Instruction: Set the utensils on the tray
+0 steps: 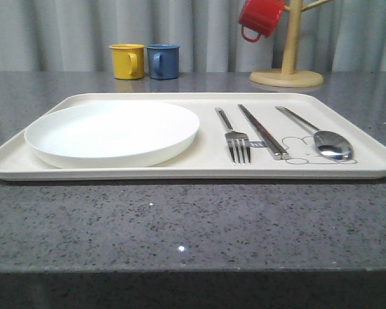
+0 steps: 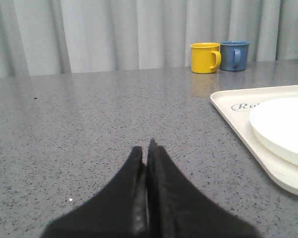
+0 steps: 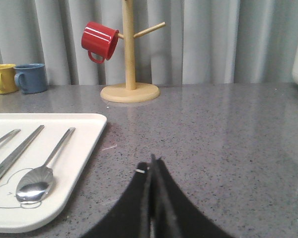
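Observation:
The cream tray (image 1: 199, 168) lies across the grey table. On its right half rest a silver fork (image 1: 237, 140), a pair of chopsticks (image 1: 262, 131) and a spoon (image 1: 328, 141), side by side over the rabbit drawing. The spoon (image 3: 37, 182) and chopsticks (image 3: 12, 153) also show in the right wrist view. My right gripper (image 3: 152, 161) is shut and empty, low over bare table beside the tray's right edge (image 3: 84, 156). Left of the tray (image 2: 238, 124), my left gripper (image 2: 145, 151) is likewise shut on nothing above the tabletop.
A round white plate (image 1: 112, 133) fills the tray's left half. A yellow mug (image 1: 127, 61) and a blue mug (image 1: 163, 61) stand at the back. A wooden mug tree (image 1: 287, 72) with a red mug (image 1: 260, 18) stands at the back right.

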### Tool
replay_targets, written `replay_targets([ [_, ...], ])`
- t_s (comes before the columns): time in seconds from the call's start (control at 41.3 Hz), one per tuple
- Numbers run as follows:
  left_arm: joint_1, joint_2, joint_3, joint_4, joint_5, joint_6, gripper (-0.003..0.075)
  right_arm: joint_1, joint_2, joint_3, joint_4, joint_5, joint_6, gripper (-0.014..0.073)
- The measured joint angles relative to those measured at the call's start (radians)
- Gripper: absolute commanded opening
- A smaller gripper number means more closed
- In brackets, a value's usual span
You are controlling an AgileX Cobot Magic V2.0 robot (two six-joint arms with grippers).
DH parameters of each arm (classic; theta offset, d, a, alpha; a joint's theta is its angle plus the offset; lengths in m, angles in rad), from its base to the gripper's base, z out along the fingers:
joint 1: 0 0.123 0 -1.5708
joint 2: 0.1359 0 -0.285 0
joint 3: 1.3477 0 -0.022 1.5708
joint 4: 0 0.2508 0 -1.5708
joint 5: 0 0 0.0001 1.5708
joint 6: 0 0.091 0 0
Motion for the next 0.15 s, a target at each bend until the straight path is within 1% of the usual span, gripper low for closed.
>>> replay_targets([
  [0.145, 0.0, 0.0, 0.0, 0.0, 0.0, 0.0, -0.0018, 0.0, 0.0, 0.0, 0.0, 0.0, 0.0, -0.0067],
])
